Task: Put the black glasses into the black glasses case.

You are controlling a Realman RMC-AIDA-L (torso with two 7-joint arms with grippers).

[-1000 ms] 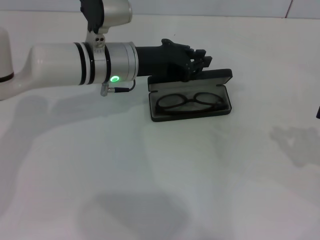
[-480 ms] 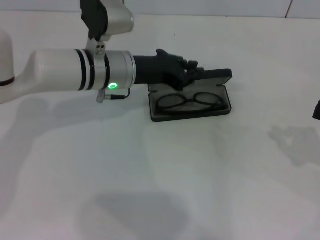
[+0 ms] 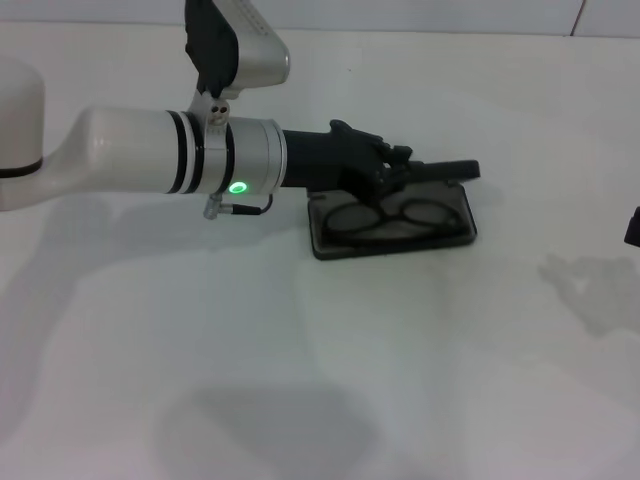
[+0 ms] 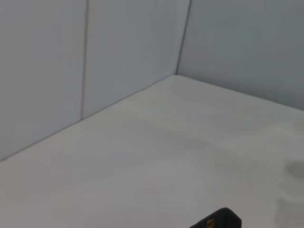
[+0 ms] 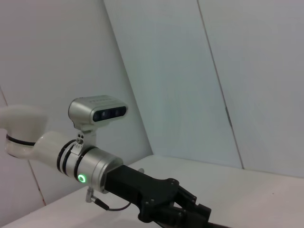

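Observation:
The black glasses (image 3: 388,216) lie inside the black glasses case (image 3: 395,238) at mid-table. Its lid (image 3: 440,170) is tipped forward and stands up behind the lenses. My left gripper (image 3: 397,166) reaches in from the left and rests against the lid's back edge, part open, with nothing between its fingers. A corner of the lid with orange lettering (image 4: 217,221) shows in the left wrist view. The right wrist view shows the left gripper (image 5: 186,210) from the side. My right gripper (image 3: 633,228) is only a dark sliver at the right edge.
The white table (image 3: 300,350) spreads out in front of the case. Grey wall panels (image 4: 118,57) close off the back. A faint shadow falls on the table to the right of the case.
The lid has swung from leaning back to about upright. My left gripper moved forward and down with it, and the case slid a little to the right and toward me.

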